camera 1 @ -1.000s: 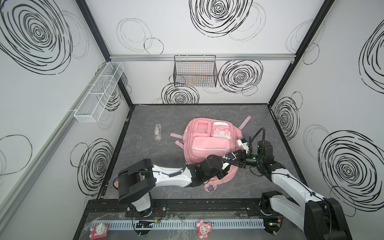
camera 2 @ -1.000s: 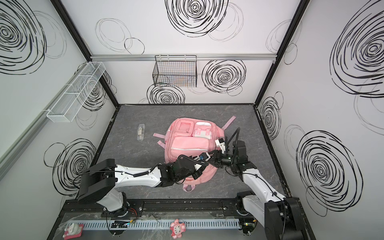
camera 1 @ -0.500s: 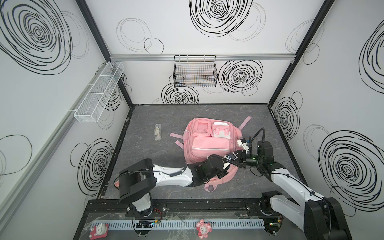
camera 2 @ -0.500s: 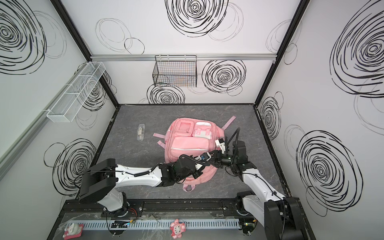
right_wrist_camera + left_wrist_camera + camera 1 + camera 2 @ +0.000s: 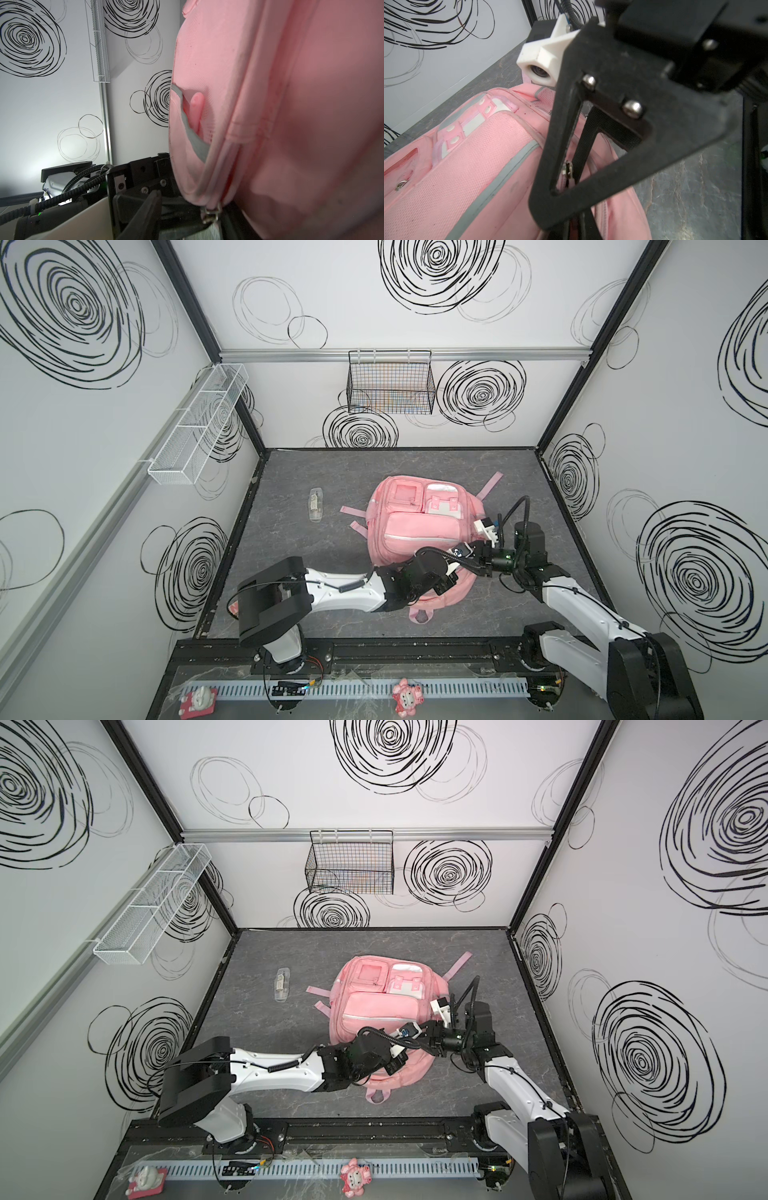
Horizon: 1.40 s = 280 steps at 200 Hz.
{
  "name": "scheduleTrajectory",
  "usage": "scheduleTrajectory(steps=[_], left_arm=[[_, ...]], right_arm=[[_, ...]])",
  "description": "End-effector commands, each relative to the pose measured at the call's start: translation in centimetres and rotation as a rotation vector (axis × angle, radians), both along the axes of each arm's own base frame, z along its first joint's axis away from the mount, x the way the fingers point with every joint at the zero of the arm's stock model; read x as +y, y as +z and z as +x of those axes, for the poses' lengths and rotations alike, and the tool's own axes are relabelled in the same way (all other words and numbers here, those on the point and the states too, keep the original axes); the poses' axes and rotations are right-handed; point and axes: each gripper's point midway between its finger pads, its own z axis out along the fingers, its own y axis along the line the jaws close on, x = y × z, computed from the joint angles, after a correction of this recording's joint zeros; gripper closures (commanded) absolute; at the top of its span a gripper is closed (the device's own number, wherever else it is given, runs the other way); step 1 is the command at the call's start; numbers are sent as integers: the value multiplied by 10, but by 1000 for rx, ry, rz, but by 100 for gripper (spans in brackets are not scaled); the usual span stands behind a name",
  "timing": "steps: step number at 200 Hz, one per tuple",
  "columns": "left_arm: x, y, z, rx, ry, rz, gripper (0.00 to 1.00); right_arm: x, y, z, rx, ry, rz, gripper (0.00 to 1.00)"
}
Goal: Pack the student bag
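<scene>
Lying flat near the middle of the grey tabletop (image 5: 457,472), a little toward 3 o'clock, the pink student bag (image 5: 419,526) has its front pockets facing up. Its top loop (image 5: 420,616) points to 6 o'clock and its loose straps splay out at 9 and 1 o'clock. Both arms meet at the bag's 4 o'clock corner. The left gripper (image 5: 454,575) is clenched, with the metal zipper slider (image 5: 210,214) right at its tips; whether it has truly pinched the pull I cannot tell. The right gripper (image 5: 478,562) presses in against the bag's side just beside it, standing part open, not clamping the fabric. A small clear case (image 5: 316,509) lies well apart at the bag's 9 o'clock. The bag looks like soft padded cloth. It is probably light and floppy, so it would likely sag, wrinkle and slide over the smooth tabletop rather than resist a pull. The slider is small, hard and likely slippery, so it wants a square pinch. The seam fabric next to the slider seems the best place for a counter-hold while the zip runs. For lifting or turning, the stitched top loop looks the firmest place to grip.
</scene>
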Motion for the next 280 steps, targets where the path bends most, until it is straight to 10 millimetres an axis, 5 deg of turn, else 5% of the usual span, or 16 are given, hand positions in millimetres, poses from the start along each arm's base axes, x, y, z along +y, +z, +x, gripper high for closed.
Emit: scheduleTrajectory(steps=[1,25,94,142,211,263,280], left_arm=[[-9,18,5,-17,-3,-57,92],[-7,18,6,-11,8,-60,100],[0,47,-3,-15,-12,-173,100],[-3,50,-7,-8,-37,-194,100],[2,52,-13,-2,-49,-220,100],[26,52,-11,17,10,-222,100],[37,51,-11,35,40,-232,100]], right_arm=[[4,8,-4,-21,40,24,53],[0,12,1,-35,18,6,52],[-23,-13,38,-43,-144,-190,46],[-11,-19,57,-46,-95,-300,47],[-10,-38,65,4,-103,-357,76],[-24,-41,74,10,-140,-375,99],[-29,-39,77,2,-148,-385,100]])
